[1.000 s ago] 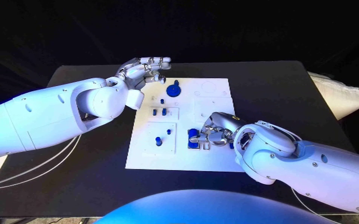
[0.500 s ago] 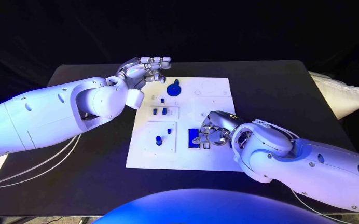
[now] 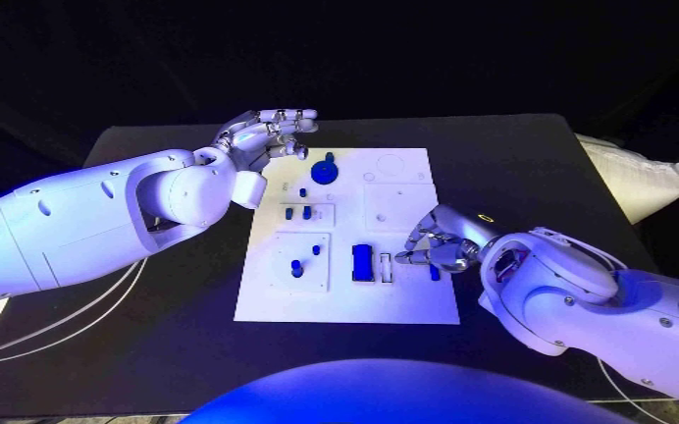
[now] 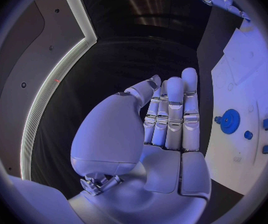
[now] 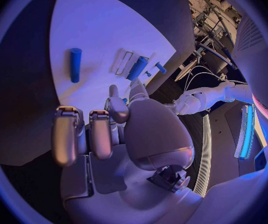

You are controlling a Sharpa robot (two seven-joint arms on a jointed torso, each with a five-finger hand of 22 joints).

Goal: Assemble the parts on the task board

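Silver fingers of the right hand (image 3: pixel 439 245) curled loosely over the task board (image 3: pixel 403 301) near its right edge, and nothing sat between them that I could make out; in the right wrist view the right hand (image 5: pixel 103 134) showed bent fingers with bare air under the tips. Just beside that hand, toward the board's middle, lay the blue block (image 3: pixel 362 262), a longish part with its long axis running away from the robot, flat on the white plate. A thin pale slot (image 3: pixel 385 267) stood between the block and the fingertips, parallel to it. So the block lay to the hand's inner side, close but apart, not touching.

Well away at the far left corner, the left hand (image 3: pixel 269 134) hovered off the board's edge, fingers held straight and side by side, empty, as the left wrist view showed (image 4: pixel 168 119). Nearest to it was the blue round knob (image 3: pixel 327 171), with 2 small blue pegs (image 3: pixel 297 213) farther in.

My read: the right hand was clearly the nearer one for the block, and any pick would want the fingers closing across its short sides.
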